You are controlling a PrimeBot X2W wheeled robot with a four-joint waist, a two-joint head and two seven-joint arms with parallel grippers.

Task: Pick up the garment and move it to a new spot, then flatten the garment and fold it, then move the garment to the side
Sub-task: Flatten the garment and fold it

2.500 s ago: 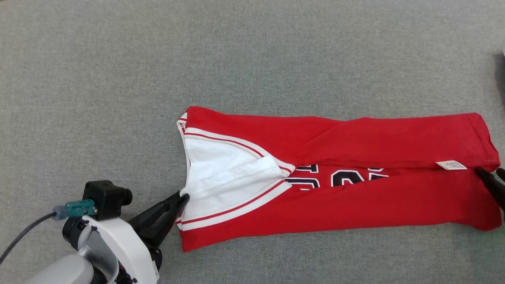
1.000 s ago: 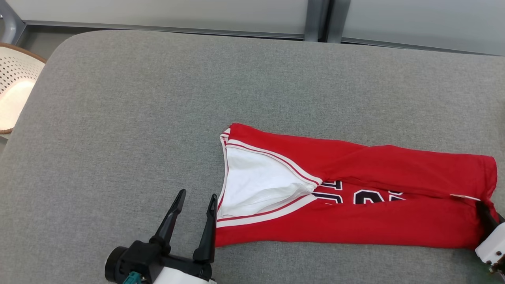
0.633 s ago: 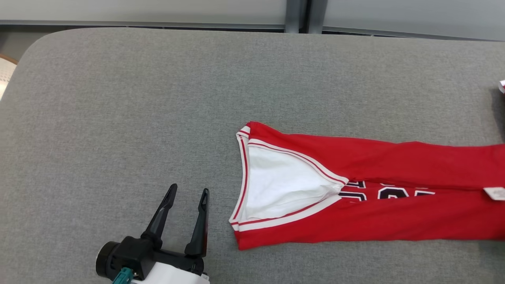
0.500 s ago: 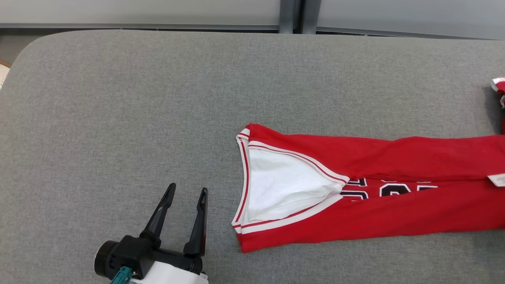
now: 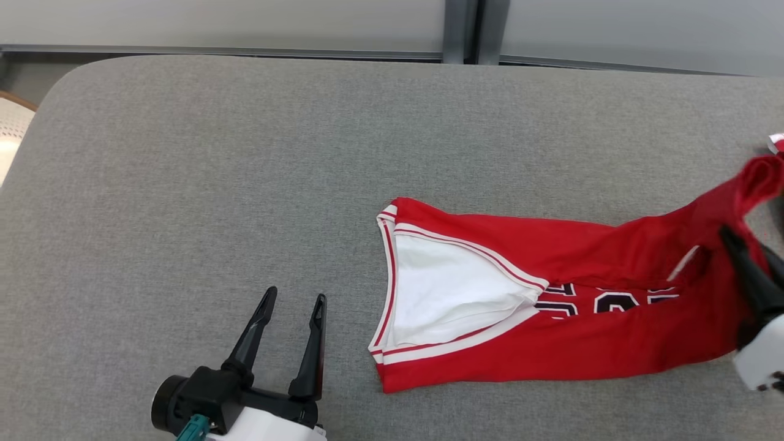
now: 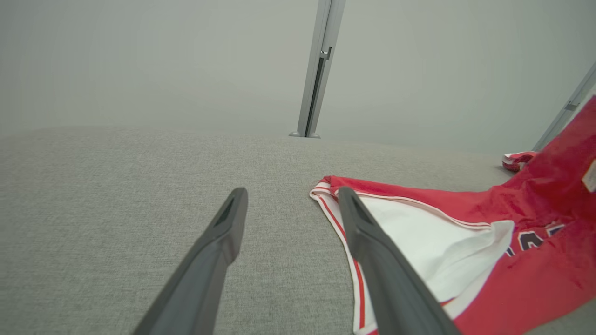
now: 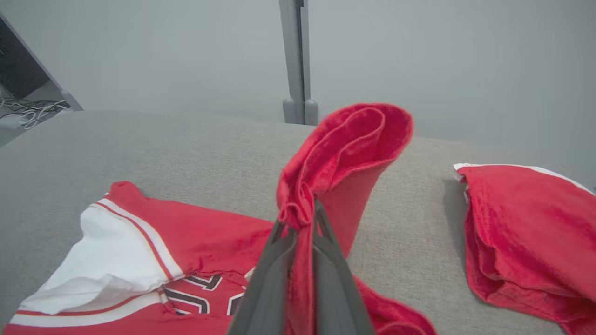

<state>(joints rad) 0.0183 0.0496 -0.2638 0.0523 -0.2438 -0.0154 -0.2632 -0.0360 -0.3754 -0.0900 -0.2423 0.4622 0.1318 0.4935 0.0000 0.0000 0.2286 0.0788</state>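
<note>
The garment (image 5: 551, 343) is a red jersey with white trim and dark numbers, folded into a long strip across the grey cushion (image 5: 245, 171). My right gripper (image 5: 732, 242) is shut on its hem end and holds that end raised off the surface; in the right wrist view the red cloth (image 7: 344, 139) bunches up above the shut gripper (image 7: 300, 218). The collar end (image 6: 419, 237) lies flat, white lining showing. My left gripper (image 5: 293, 303) hovers open above the cushion just left of the collar, with nothing between its fingers (image 6: 233, 218).
A second red garment (image 7: 526, 223) lies folded at the cushion's far right edge. A pale perforated basket (image 5: 12, 131) stands off the left edge. A grey wall with a metal post (image 5: 462, 30) runs behind the cushion. Bare cushion stretches left and behind the jersey.
My left gripper let go of the collar and drew back open. My right gripper closed on the hem and has lifted that end up. The camera has shifted too.
</note>
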